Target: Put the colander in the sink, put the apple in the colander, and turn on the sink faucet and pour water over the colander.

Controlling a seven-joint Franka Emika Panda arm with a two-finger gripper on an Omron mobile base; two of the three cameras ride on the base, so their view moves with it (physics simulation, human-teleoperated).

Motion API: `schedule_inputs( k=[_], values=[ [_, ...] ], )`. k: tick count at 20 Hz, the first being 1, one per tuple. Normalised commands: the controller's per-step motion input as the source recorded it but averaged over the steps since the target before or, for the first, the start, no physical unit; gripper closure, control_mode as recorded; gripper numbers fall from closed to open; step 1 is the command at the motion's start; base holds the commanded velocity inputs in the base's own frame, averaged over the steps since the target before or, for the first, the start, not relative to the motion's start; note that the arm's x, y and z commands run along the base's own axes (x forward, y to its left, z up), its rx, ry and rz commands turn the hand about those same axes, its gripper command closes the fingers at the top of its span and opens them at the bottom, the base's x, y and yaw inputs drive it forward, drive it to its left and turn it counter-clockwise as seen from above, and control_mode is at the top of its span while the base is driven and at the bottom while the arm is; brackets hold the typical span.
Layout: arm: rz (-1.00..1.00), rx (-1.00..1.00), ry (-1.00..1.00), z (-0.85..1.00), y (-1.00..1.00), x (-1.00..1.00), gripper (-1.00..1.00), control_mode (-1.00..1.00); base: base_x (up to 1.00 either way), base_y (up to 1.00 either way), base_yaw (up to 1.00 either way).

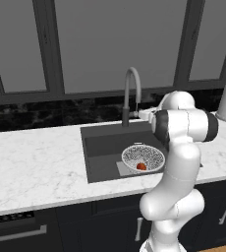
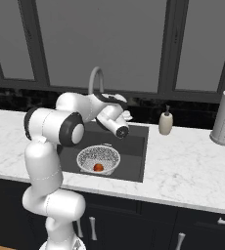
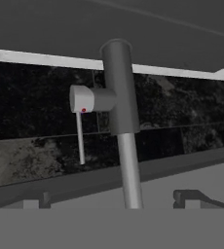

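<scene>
In the left base view, the colander (image 1: 143, 158) is seen resting in the near middle part of the dark sink (image 1: 100, 147), with the small red apple (image 1: 141, 167) lying inside it toward its near edge. The sink faucet (image 1: 131, 93) rises at the far rim of the basin, and no water is seen running.

In the right base view, the same colander (image 2: 98, 159) and apple (image 2: 99, 167) are shown in the near middle part of the sink (image 2: 134, 156). The gripper (image 2: 126, 115) is held near the foot of the faucet (image 2: 96, 83). A beige soap bottle (image 2: 166, 122) stands on the counter to the right.

In the hand view, the faucet's dark base (image 3: 119, 87) is shown close ahead, with a thin lever (image 3: 80, 136) hanging from a white cap (image 3: 82, 99) on its left. The fingers are spread fully apart, holding nothing. The lever is judged stiff, smooth and slender, so it is probably best pushed or pinched near its free end.
</scene>
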Motion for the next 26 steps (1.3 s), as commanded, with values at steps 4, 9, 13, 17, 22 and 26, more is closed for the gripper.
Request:
schedule_inputs(
  k=[4, 9, 13, 17, 22, 26],
  values=[
    [0.00, 0.00, -0.04, 0.00, 0.02, 0.19, -1.00, -1.00, 0.00, 0.00, 0.00],
    [0.00, 0.00, -0.01, 0.00, 0.07, 0.29, -1.00, -1.00, 0.00, 0.00, 0.00],
    [0.00, 0.00, 0.00, -0.02, 0.08, 0.30, -1.00, -1.00, 0.00, 0.00, 0.00],
    [0.00, 0.00, 0.00, -0.12, 0.00, 0.34, -1.00, -1.00, 0.00, 0.00, 0.00],
    [0.00, 0.00, 0.00, -0.25, 0.00, 0.36, -1.00, -1.00, 0.00, 0.00, 0.00],
    [0.00, 0.00, 0.00, -0.24, 0.00, 0.35, -1.00, -1.00, 0.00, 0.00, 0.00]
  ],
)
